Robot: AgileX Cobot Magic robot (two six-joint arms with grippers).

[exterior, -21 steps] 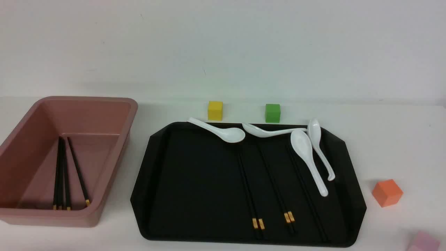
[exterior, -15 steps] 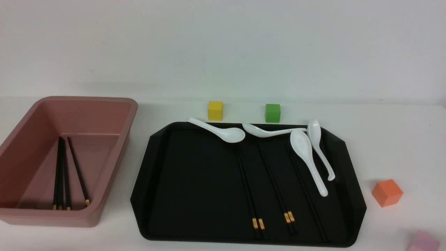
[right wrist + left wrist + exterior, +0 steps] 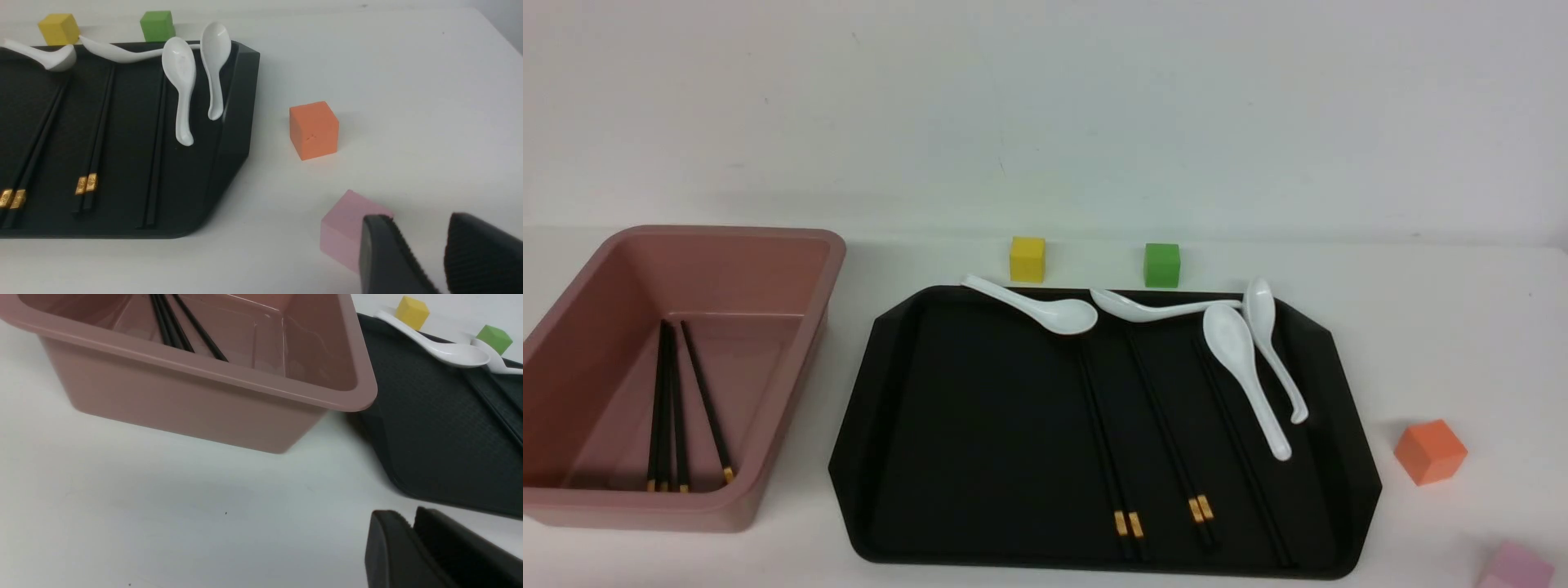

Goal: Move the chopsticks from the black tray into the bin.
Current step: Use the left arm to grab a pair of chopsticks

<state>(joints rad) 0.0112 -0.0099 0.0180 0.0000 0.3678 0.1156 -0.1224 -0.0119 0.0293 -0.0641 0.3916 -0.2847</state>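
Three pairs of black chopsticks (image 3: 1172,433) lie lengthwise on the black tray (image 3: 980,425), two of them with gold bands showing near the front; they also show in the right wrist view (image 3: 96,134). Several more chopsticks (image 3: 670,408) lie inside the pink bin (image 3: 727,237). Neither gripper shows in the front view. My left gripper (image 3: 412,516) is slightly open and empty, over bare table in front of the bin (image 3: 184,404) and beside the tray's corner (image 3: 441,428). My right gripper (image 3: 421,220) is open and empty, over the table to the right of the tray (image 3: 235,122).
Several white spoons (image 3: 1245,359) lie along the tray's far and right side, one over the chopstick tips. A yellow cube (image 3: 1027,259) and a green cube (image 3: 1161,265) stand behind the tray. An orange cube (image 3: 1429,451) and a pink cube (image 3: 347,232) stand right of it, the pink one beside my right fingers.
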